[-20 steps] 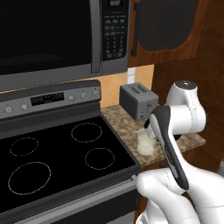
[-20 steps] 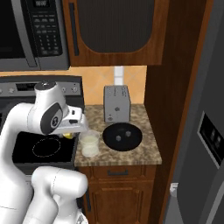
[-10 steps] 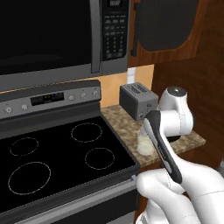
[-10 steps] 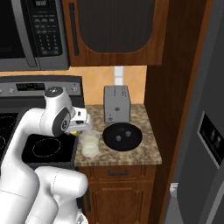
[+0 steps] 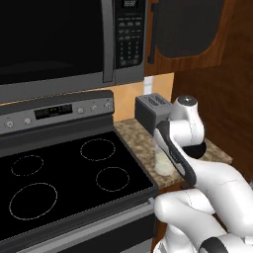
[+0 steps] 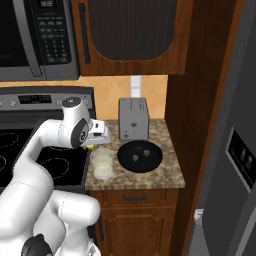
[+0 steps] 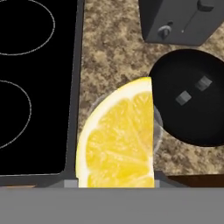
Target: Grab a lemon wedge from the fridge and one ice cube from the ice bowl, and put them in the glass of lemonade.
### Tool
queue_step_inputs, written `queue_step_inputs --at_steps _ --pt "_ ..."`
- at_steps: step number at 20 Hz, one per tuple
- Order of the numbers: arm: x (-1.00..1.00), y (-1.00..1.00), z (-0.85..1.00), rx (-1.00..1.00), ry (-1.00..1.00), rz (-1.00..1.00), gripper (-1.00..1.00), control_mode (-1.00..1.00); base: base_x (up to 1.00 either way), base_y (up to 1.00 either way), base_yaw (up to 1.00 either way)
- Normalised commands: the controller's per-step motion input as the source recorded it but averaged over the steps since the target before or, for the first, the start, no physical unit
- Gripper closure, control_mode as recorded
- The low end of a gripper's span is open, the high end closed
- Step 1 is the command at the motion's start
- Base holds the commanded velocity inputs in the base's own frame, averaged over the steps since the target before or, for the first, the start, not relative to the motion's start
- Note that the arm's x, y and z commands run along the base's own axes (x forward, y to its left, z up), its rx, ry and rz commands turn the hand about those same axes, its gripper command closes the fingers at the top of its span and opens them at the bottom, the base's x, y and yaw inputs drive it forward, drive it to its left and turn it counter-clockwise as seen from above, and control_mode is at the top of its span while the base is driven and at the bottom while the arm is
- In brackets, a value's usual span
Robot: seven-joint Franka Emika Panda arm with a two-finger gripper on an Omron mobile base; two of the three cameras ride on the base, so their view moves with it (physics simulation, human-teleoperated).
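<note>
As the arm has swung right across the frame, the gripper (image 6: 95, 144), pinching the lemon wedge (image 7: 118, 138), now hovers over the glass of lemonade (image 6: 102, 163) on the counter (image 6: 165, 170); release seems next

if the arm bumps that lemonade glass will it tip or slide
The glass of lemonade looks short and part-filled, so probably slides rather than tips. It stands near the counter's front edge, so a push forward is risky. Its liquid may slosh.
</note>
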Motion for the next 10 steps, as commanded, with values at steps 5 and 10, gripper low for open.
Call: queue_step_inputs --at_steps 5,10 --pt "0.00 0.01 -0.38 0.00 0.00 0.03 1.00 -1.00 0.00 0.00 0.00" --pt "0.20 0.00 0.00 0.00 0.00 0.01 1.00 -1.00 0.00 0.00 0.00"
